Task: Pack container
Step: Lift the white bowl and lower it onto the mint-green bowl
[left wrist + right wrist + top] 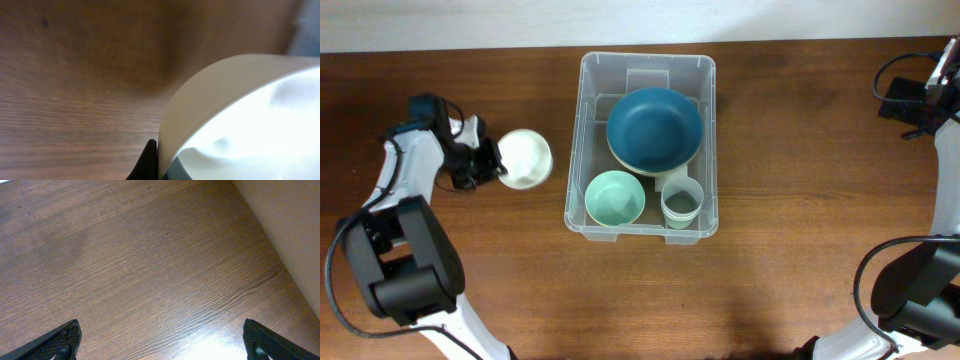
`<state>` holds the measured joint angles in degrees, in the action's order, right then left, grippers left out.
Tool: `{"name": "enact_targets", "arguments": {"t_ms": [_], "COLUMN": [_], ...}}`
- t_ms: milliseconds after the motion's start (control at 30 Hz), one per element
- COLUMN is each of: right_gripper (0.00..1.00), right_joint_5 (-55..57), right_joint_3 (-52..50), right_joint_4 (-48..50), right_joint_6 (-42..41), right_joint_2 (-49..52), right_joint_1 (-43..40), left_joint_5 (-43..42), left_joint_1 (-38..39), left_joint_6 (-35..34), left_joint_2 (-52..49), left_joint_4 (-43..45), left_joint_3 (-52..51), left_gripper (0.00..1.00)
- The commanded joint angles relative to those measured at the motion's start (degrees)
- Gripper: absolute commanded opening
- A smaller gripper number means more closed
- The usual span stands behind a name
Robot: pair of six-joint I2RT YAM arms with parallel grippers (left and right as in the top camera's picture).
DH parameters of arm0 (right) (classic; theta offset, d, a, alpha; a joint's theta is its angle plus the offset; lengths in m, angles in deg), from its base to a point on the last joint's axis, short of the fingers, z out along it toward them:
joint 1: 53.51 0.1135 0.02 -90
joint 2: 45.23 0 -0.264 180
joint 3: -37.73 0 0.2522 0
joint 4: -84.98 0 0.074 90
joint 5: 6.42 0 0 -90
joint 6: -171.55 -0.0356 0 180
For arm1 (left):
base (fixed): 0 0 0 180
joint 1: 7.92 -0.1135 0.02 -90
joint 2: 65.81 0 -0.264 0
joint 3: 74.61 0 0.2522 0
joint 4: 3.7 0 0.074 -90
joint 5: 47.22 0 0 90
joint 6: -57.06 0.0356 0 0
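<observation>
While your left fingers pinch the rim of the white bowl, just left of the container sitting mid tabletop, your right fingers stand wide apart over bare wood at the far right.

Inside the bin, the blue bowl fills the back right, the mint bowl the front left and the cup the front right. Only narrow strips along the left and back walls are free. To the right of the bin the table is bare. To its left, nearby, stands the white bowl.
</observation>
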<state>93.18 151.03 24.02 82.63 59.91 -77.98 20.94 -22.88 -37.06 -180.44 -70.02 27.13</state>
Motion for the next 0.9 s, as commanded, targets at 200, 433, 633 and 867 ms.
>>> {"name": "enact_targets", "arguments": {"t_ms": [200,433,633,867], "right_gripper": [0.99,0.99,0.99,0.99], "right_joint_5": [0.1,0.1,0.1,0.1], "right_joint_3": [0.9,0.9,0.9,0.9], "right_joint_4": [0.0,0.0,0.0,0.0], "right_joint_6": [-0.7,-0.7,-0.7,-0.7], "right_joint_2": [-1.4,-1.4,-1.4,-1.4], "right_joint_1": [-0.3,-0.3,-0.3,-0.3], "left_joint_5": [0.9,5.4,16.5,20.2], "left_joint_1": [11.3,24.0,32.3,36.2], "left_joint_6": [-1.3,-2.7,-7.2,-11.9], "left_joint_2": [13.6,14.2,13.9,13.7], "left_joint_4": [-2.0,-4.3,-6.1,-6.6], "left_joint_3": [7.2,6.8,6.4,2.9], "left_gripper": [0.01,0.01,0.01,0.01]}}
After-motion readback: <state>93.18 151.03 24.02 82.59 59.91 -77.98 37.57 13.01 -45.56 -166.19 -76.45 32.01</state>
